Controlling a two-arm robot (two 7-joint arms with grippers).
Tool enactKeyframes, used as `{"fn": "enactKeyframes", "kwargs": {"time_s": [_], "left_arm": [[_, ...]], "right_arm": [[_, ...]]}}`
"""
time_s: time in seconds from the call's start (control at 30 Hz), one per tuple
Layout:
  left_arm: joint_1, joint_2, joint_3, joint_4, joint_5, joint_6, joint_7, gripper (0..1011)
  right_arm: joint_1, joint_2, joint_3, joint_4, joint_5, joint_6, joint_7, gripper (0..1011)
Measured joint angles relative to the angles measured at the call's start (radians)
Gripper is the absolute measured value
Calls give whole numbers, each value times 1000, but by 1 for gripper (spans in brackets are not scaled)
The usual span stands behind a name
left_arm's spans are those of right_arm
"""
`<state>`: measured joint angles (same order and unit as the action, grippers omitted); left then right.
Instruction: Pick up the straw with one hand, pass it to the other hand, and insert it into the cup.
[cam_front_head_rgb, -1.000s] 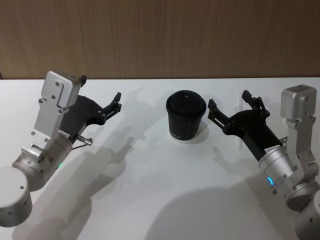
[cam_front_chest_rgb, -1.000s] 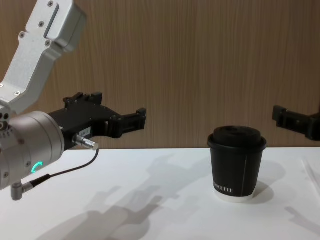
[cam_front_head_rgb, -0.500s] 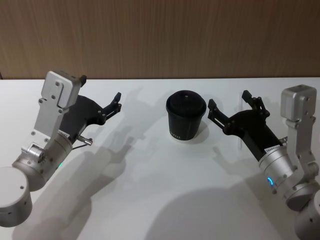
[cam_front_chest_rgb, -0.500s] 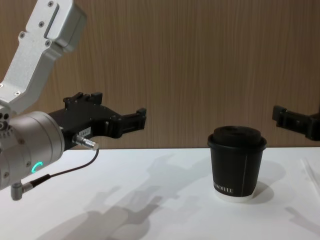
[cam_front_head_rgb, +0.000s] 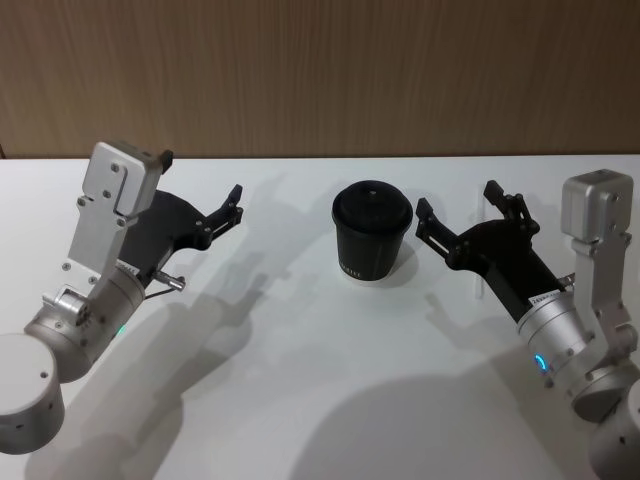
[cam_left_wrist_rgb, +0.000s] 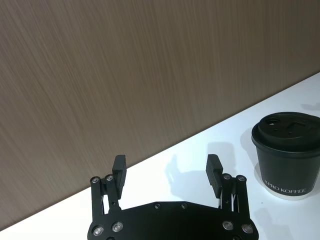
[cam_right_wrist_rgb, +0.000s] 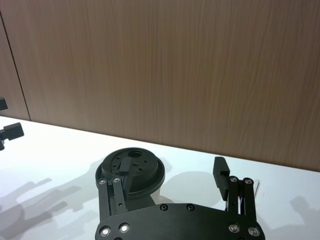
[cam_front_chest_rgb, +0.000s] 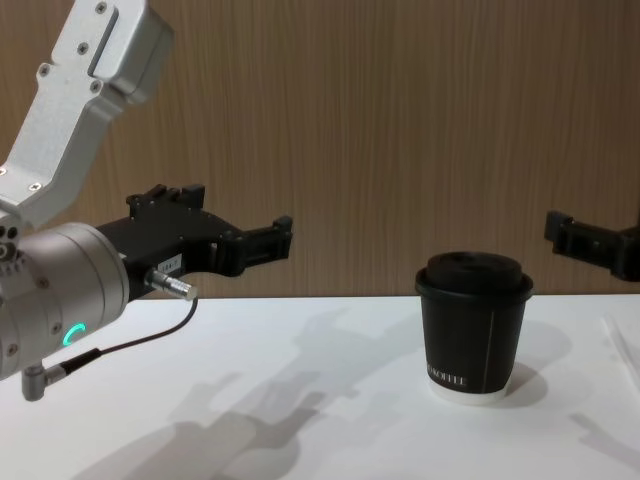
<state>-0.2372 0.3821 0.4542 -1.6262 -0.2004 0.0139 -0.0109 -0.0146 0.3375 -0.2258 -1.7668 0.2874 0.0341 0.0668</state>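
The black lidded cup (cam_front_head_rgb: 372, 232) stands upright on the white table (cam_front_head_rgb: 300, 340), between my two grippers. My left gripper (cam_front_head_rgb: 237, 203) hovers open to the cup's left, well apart from it and holding nothing; the left wrist view shows its fingers (cam_left_wrist_rgb: 119, 165) spread, with the cup (cam_left_wrist_rgb: 289, 155) beyond. My right gripper (cam_front_head_rgb: 457, 200) hovers open just right of the cup, empty. The straw (cam_front_chest_rgb: 622, 348) is a faint white line lying on the table at the far right, under the right arm; a short piece of it (cam_right_wrist_rgb: 258, 187) shows beside a right finger.
A brown wood-grain wall (cam_front_head_rgb: 320, 70) closes off the back of the table. The left arm's silver wrist with a green ring (cam_front_chest_rgb: 70, 335) and dark cable (cam_front_chest_rgb: 130, 345) fills the near left. Bare table lies in front of the cup.
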Motion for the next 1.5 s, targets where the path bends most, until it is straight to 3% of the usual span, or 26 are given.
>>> {"fn": "enactKeyframes", "kwargs": {"time_s": [0.93,1.5], "left_arm": [[0,0,0,0,0,0,0,1000],[0,0,0,0,0,0,0,1000]], "right_arm": [[-2,-4,1,-3,-13,13,-13,1001],[-8,-22,3,-31,-92,185,-122,1001]]}}
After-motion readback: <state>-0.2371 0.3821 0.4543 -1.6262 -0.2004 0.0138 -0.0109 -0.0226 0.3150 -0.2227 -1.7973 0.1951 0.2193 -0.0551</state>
